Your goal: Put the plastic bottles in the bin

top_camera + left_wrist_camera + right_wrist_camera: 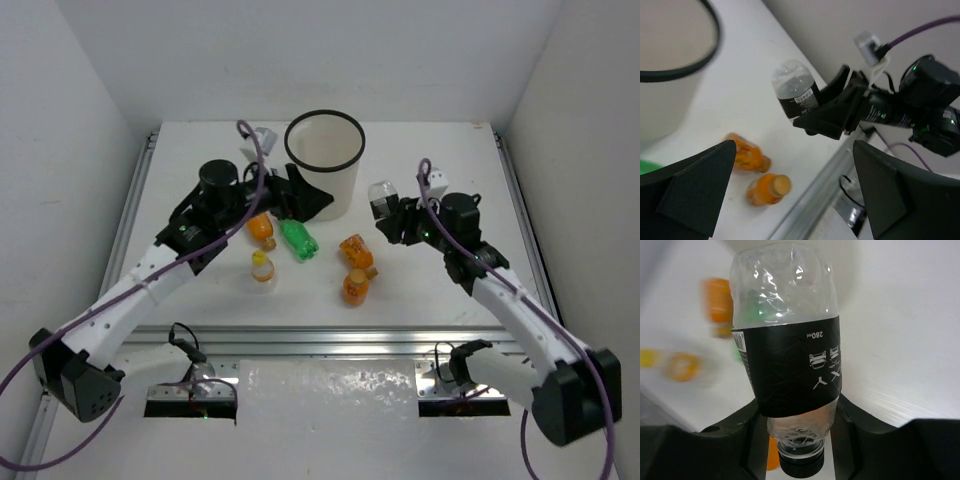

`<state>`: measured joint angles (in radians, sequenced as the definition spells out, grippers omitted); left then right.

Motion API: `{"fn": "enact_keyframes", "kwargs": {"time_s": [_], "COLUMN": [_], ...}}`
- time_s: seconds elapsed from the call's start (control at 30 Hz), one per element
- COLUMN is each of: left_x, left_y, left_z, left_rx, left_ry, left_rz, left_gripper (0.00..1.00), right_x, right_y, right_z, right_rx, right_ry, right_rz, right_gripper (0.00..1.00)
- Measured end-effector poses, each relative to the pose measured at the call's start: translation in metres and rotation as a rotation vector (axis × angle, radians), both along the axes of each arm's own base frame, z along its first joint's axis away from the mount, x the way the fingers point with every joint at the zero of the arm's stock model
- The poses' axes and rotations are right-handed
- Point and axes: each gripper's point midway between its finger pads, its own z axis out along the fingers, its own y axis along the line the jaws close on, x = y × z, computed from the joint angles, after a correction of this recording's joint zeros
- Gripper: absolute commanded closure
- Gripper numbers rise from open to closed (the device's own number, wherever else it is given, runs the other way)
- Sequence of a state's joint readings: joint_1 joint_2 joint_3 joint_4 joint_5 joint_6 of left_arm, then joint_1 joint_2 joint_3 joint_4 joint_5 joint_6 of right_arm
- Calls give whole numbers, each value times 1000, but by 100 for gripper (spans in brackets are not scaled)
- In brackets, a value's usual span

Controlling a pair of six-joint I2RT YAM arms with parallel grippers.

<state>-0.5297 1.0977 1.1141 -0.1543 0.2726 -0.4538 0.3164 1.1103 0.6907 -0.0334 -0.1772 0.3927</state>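
Bottle (785, 355) in right pincer (799, 435), 280ml legible wrist-side

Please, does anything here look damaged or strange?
Yes. The clear bottle with the dark label, held in the right pincer, looks crumpled: its walls are dented and wrinkled. The pincer grips its narrow end, with the base pointing away. No spill is visible.

Here's the tally: one bin (345, 185), up at twelve o'clock. One green bottle (298, 240). Orange, that's three: the first orange bottle (262, 228) at nine o'clock of the green, the second orange bottle (356, 250) and third orange bottle (354, 287) out at three and four o'clock. One yellow-capped clear bottle (262, 270), one dark-labelled clear bottle (383, 198) (two clear, then). Six bottles on show.
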Motion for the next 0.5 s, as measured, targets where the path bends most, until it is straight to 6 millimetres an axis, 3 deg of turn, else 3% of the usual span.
{"fn": "enact_keyframes", "kwargs": {"time_s": [0.1,0.17,0.23,0.37,0.4,0.47,0.5], "left_x": [-16,-27,-39,-48,-47,-41,-38], "left_y": [-41,-62,-81,-101,-105,-108,-110], "left_z": [-5,-7,-8,-9,-9,-5,-4], "left_rx": [-39,-55,-66,-74,-73,-80,-85], "left_ry": [14,10,7,10,12,9,7], "left_rz": [-178,-265,-339,-401,-406,-396,-390], "left_gripper": [0,0,0,0,5,25,59], "right_x": [-30,-50,-67,-90,-95,-105,-109], "right_y": [32,48,61,75,78,82,84], "right_z": [68,96,109,114,115,119,121], "right_rx": [198,283,335,390,399,416,422], "right_ry": [-152,-202,-207,-165,-159,-153,-157], "right_rz": [186,301,393,509,534,579,597], "right_gripper": [76,76,76,75,75,74,70]}}
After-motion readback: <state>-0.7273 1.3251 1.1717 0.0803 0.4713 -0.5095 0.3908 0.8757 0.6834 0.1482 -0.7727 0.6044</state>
